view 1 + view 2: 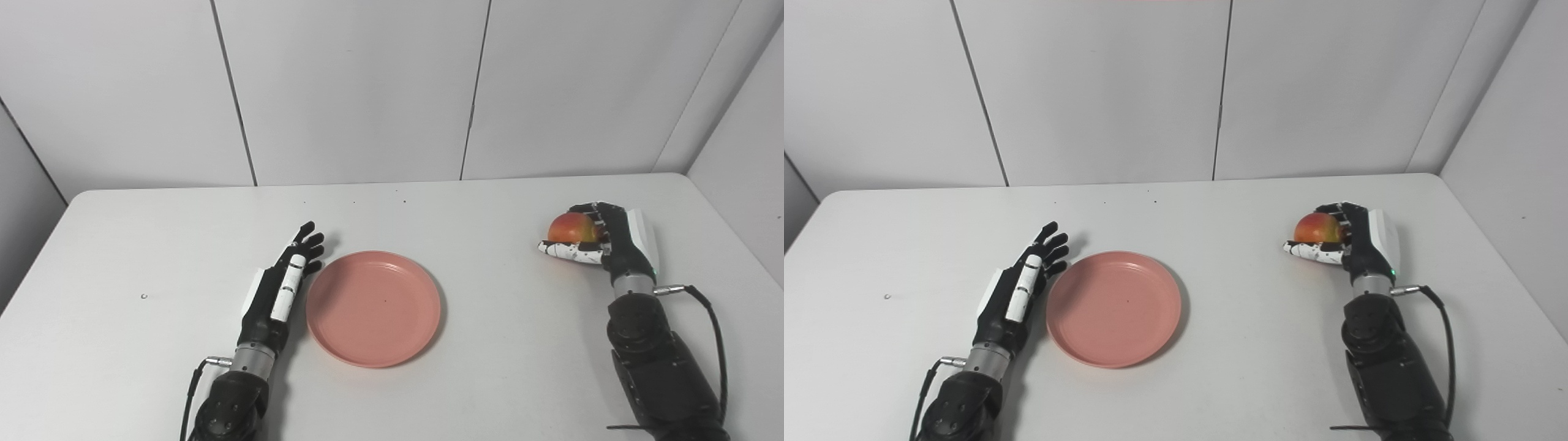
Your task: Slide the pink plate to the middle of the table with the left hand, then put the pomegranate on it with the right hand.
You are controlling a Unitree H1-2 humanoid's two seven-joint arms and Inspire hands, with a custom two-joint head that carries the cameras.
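The pink plate (373,306) lies flat near the middle of the white table (490,343), with nothing on it. My left hand (283,283) rests open on its edge just left of the plate, fingers stretched along the plate's rim, touching or nearly touching it. At the far right a red and yellow pomegranate (571,228) sits on the table. My right hand (603,242) is wrapped around it, thumb in front and fingers curled over its far side, so much of the fruit is hidden.
Grey wall panels (367,92) stand behind the table, and another panel runs along its right side. A tiny speck (143,296) lies on the table at the left. A cable (710,331) loops off the right wrist.
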